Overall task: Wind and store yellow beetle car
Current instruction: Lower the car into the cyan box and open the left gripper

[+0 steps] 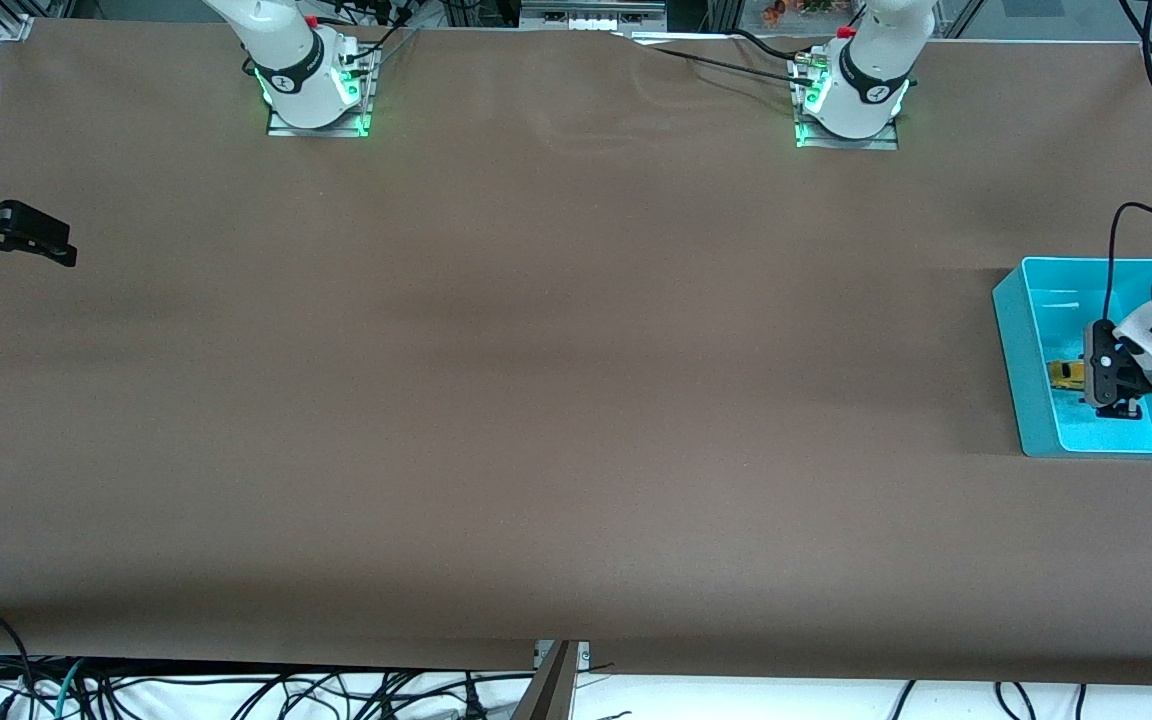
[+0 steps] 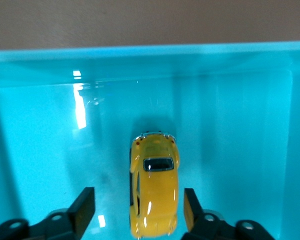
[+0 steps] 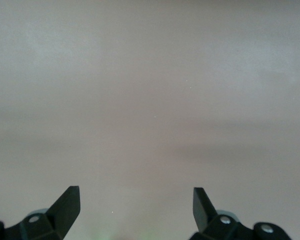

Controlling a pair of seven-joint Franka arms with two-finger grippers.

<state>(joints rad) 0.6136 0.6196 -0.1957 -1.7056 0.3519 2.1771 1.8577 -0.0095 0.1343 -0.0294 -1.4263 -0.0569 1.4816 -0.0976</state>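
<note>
The yellow beetle car (image 1: 1067,373) lies on the floor of the teal bin (image 1: 1022,380) at the left arm's end of the table. In the left wrist view the car (image 2: 154,190) rests between my left gripper's open fingers (image 2: 82,210), with a gap on each side. My left gripper (image 1: 1118,398) is over the bin, open, holding nothing. My right gripper (image 1: 31,235) hangs open and empty over the bare table at the right arm's end; its wrist view shows only brown table between its fingers (image 3: 67,205).
The brown table (image 1: 556,380) spreads wide between the two arms. The teal bin's walls (image 2: 140,55) rise around the car. Cables hang along the table's front edge (image 1: 336,690).
</note>
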